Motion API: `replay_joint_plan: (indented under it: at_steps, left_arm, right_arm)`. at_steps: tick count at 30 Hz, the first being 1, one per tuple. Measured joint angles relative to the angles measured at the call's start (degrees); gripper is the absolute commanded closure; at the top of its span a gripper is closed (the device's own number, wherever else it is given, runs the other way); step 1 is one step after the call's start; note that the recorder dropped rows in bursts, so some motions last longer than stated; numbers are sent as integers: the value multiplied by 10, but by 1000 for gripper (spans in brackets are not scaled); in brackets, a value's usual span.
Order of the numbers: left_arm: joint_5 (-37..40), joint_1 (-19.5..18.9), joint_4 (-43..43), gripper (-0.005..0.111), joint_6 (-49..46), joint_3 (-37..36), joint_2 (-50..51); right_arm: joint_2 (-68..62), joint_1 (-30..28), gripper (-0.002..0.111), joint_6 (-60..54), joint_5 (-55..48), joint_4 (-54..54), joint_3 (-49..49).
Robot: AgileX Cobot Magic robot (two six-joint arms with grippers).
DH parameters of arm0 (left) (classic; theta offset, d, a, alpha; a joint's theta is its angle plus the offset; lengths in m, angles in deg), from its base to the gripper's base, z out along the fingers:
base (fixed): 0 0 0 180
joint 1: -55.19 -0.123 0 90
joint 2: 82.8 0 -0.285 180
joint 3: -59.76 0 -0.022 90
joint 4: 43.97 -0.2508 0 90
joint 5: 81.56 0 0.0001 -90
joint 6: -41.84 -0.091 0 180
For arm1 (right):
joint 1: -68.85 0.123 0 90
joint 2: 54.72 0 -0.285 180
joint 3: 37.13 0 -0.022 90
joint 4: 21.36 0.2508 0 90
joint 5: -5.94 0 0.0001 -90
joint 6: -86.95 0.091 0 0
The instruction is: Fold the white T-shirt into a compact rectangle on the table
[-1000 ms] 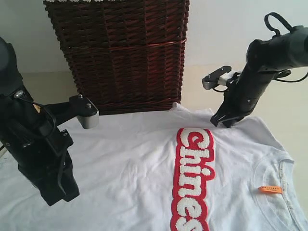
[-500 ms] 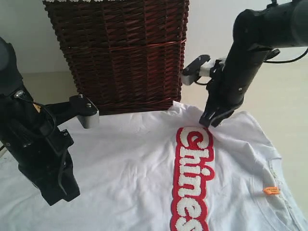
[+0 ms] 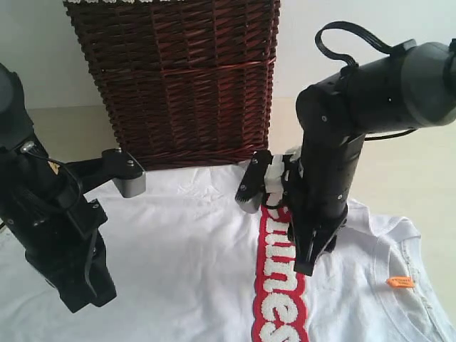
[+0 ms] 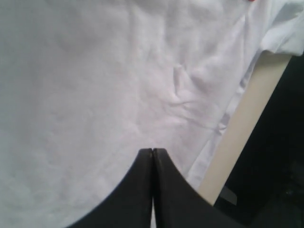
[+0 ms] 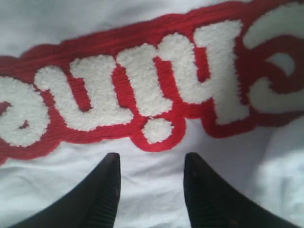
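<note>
White T-shirt [image 3: 192,242] is being seen lying spread on the table [image 3: 420,164], with no completed fold showing; folding is judged barely started. Left gripper [image 4: 152,156] is being held closed and empty over plain cloth. Right gripper [image 5: 151,164] is being held part-open, empty, just above the red band [image 5: 118,40]. Wicker basket [image 3: 178,78] is standing behind.

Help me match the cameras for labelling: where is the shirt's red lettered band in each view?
Exterior view: the red band runs down the lower middle, its far end hidden behind the right arm.
Left wrist view: barely in it, at most a red speck at the picture's edge.
Right wrist view: it crosses the whole picture, just beyond the open fingers.
Shared landmark: the white T-shirt, whose plain cloth shows in all three.
</note>
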Motion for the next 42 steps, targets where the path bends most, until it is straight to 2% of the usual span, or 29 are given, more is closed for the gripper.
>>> replay_joint_plan:
  at_steps: [3,5,8,15,18,24,28,31,32,33,34,35,39,41,42]
  left_arm:
    - [-6,0,0,107,0,0,0]
    - [-6,0,0,107,0,0,0]
    - [-6,0,0,107,0,0,0]
    - [-7,0,0,107,0,0,0]
    - [-14,0,0,107,1,0,0]
    - [-22,0,0,107,2,0,0]
    - [-23,0,0,107,2,0,0]
    - [-26,0,0,107,2,0,0]
    - [-28,0,0,107,2,0,0]
    - [-30,0,0,107,2,0,0]
    - [-32,0,0,107,2,0,0]
    - [-32,0,0,107,2,0,0]
    - [-33,0,0,107,2,0,0]
    - [-33,0,0,107,2,0,0]
    - [-34,0,0,107,2,0,0]
  right_arm:
    - [-2,38,64,12,-4,-21,1]
    - [-2,41,55,105,17,-86,-12]
    - [8,7,52,235,61,-163,-25]
    - [-9,-58,53,286,101,-173,-25]
    - [-33,-63,64,299,129,-175,-25]
    - [-78,-52,109,269,139,-173,-25]
    - [-64,-28,107,234,113,-174,-25]
    - [-43,-2,98,218,94,-166,-25]
    - [-38,6,85,212,86,-166,-25]
    - [-31,28,80,200,62,-164,-25]
    - [-29,37,71,195,53,-164,-25]
    - [-29,59,69,187,34,-163,-25]
    - [-29,113,68,156,1,-137,-25]
    - [-29,122,67,134,-5,-124,-25]
    - [-26,121,67,160,4,-148,-25]
